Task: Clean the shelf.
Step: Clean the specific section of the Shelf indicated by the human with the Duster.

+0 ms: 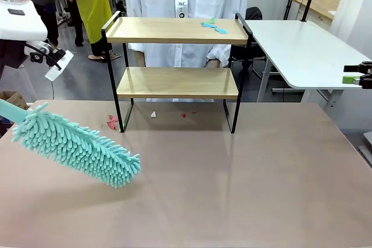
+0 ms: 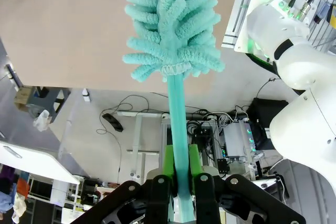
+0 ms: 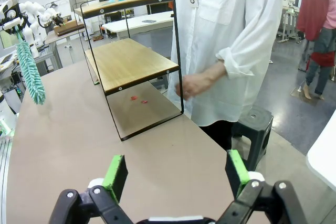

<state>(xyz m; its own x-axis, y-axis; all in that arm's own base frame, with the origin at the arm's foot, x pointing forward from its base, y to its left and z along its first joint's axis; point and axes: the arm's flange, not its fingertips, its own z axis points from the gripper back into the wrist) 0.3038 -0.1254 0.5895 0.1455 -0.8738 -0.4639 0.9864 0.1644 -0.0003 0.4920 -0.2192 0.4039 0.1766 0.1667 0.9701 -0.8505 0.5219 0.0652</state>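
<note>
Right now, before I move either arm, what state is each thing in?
Left hand, shut on the duster.
Duster, head tilted low over the table, apart from the shelf.
Right hand, open, empty.
Shelf, upright on the table, lower board bare.
Blue scraps, lying on the shelf's top board.
Red scraps, lying on the table by the shelf's feet.
</note>
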